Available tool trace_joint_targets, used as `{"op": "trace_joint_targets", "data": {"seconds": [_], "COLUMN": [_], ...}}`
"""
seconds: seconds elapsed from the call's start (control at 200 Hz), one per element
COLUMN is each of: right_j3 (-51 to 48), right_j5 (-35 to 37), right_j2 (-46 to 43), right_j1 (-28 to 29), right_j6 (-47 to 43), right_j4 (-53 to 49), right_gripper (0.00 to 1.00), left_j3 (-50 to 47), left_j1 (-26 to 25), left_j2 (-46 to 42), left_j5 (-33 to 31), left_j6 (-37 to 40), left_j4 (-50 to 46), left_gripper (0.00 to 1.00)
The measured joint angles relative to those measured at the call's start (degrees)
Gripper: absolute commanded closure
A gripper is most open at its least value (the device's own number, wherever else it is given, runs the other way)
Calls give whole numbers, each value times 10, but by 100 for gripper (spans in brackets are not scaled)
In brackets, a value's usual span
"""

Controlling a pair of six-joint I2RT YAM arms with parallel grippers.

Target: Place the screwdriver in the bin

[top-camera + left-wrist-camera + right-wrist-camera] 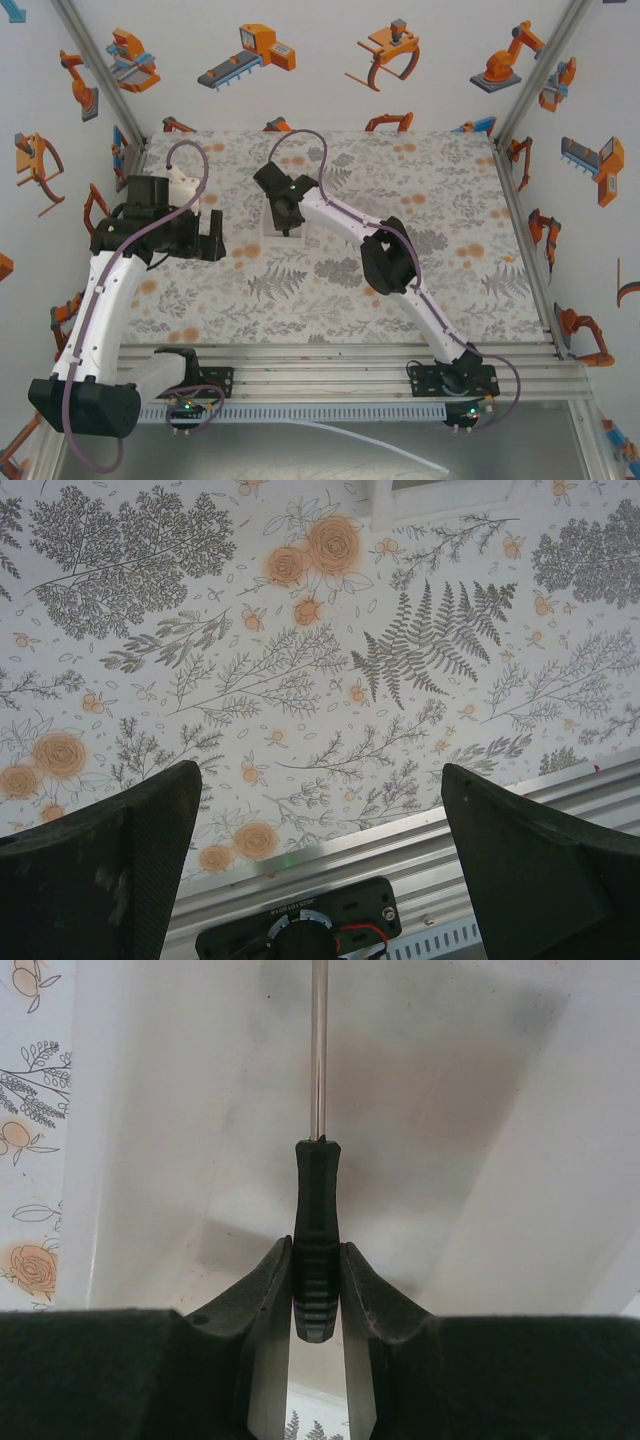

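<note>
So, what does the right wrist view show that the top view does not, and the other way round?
Right wrist: the screwdriver, its black handle clamped between the right fingers, shaft pointing over the bin floor. Top: the left fingers, off to the left over the cloth. Both: the right fingers at the bin, and some flowered cloth.
</note>
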Motion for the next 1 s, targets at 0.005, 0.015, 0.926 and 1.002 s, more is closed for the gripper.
{"op": "trace_joint_targets", "data": {"seconds": [0.005,0.015,0.926,1.002], "right_j3": [0,0,53,35], "right_j5": [0,0,10,13], "right_j2": [0,0,-75,-113], "right_j1": [0,0,-2,-2], "right_j6": [0,1,-27,-32], "right_j4": [0,0,-51,-50], "right_gripper": [72,72,44,41], "left_j3": [0,0,20,23], "left_j1": [0,0,0,0], "left_j2": [0,0,18,23], "left_j5": [0,0,-24,-27], "left_j6": [0,0,6,6], "left_j4": [0,0,-1,1], "left_gripper": [3,3,3,3]}}
